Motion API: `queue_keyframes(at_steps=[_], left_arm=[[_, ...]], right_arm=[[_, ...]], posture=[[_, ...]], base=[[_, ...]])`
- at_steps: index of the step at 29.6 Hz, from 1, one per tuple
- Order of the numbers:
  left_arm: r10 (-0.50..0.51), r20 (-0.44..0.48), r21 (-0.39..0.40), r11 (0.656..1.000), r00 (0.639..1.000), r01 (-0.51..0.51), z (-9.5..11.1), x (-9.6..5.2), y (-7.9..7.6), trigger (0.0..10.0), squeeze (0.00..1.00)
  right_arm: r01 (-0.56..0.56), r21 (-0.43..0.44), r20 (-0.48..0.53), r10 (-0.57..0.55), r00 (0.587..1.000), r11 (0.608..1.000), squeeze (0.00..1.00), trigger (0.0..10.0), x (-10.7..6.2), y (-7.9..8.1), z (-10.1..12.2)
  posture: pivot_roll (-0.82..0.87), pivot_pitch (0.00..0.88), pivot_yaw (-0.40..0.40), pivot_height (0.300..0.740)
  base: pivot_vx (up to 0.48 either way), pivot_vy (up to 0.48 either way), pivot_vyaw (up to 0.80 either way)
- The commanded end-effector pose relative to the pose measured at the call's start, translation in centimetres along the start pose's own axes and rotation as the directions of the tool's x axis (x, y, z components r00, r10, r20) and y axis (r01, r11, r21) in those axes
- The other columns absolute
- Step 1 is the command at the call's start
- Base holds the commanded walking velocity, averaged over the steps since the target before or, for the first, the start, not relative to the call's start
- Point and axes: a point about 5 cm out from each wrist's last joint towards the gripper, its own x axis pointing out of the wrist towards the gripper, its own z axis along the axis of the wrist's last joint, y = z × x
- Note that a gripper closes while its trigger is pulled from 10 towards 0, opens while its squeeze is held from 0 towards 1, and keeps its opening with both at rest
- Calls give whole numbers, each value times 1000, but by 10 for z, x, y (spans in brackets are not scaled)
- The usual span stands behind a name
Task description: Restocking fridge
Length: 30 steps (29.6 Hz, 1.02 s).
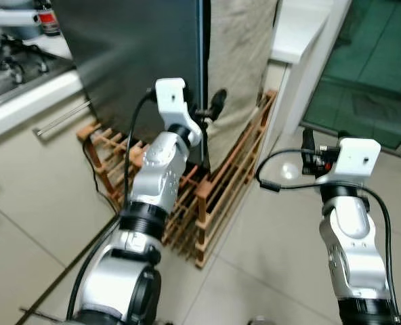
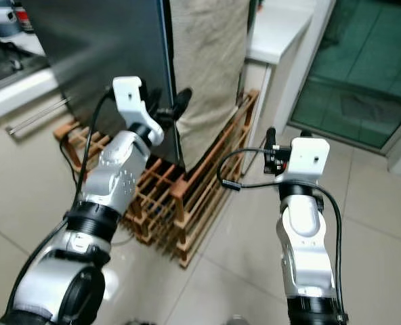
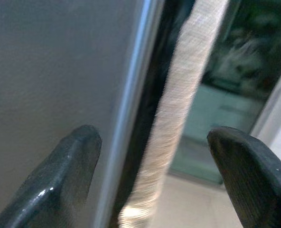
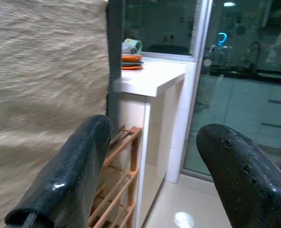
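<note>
I have the left gripper (image 1: 213, 108), fingers spread, at the right edge of the fridge door (image 1: 139, 61) in the upper left of the frame; I'd hook that edge squarely before pulling. The door is dark, smooth, and shut. The right gripper (image 4: 154, 175), fingers apart, hovers empty at centre right.

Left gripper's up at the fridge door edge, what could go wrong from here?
1. The open left gripper straddles the dark grey fridge door's edge and the beige woven cloth; closing may pinch cloth instead of door.
2. The low wooden slatted rack sits at the fridge's foot; a swinging door or a step forward might hit it.
3. The right gripper, open and empty, hangs near the rack, so its black cable may snag.
</note>
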Motion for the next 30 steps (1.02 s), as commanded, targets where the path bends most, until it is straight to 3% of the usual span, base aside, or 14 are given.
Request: queue_keyframes(at_steps=[1, 6, 11, 13, 16, 25, 30], left_arm=[[47, -17, 41, 998, 999, -47, -4, -1, 9, 10000, 0], [81, -66, 101, 992, 994, -74, -16, -9, 23, 10000, 0], [66, -52, 138, 989, 996, -58, -14, -8, 18, 10000, 0], [69, -44, 117, 991, 997, -64, -13, -8, 18, 10000, 0], [54, -25, 68, 996, 998, -52, -10, -8, 19, 10000, 0], [-19, 3, 128, 992, 1000, 18, -3, -6, 13, 10000, 0], [-24, -7, 148, 989, 1000, 25, -4, -4, 8, 10000, 0]], right_arm=[[15, 9, 14, -15, 1000, 1000, 0, 10000, -1, -4, 0], [29, 16, 23, -30, 999, 999, 0, 10000, -5, -7, 0], [32, 1, 15, -32, 999, 999, 0, 10000, -5, -8, -2], [34, -8, 17, -34, 999, 999, 0, 10000, -5, -7, -3], [32, -10, 21, -32, 999, 999, 0, 10000, -3, -7, -3], [2, -19, 25, -2, 1000, 1000, 0, 10000, -1, -2, -3], [7, -21, 19, -7, 1000, 1000, 0, 10000, 0, -2, -4]], posture=[[-187, 0, 55, 740], [-189, 0, 58, 740], [-189, 0, 57, 740], [-189, 0, 57, 740], [-188, 0, 56, 740], [-183, 0, 50, 740], [-185, 0, 55, 740]], base=[[0, 0, -694], [0, 0, -684], [0, 0, -681], [0, 0, -688], [0, 304, 0], [0, 479, 0], [0, 61, 0]])
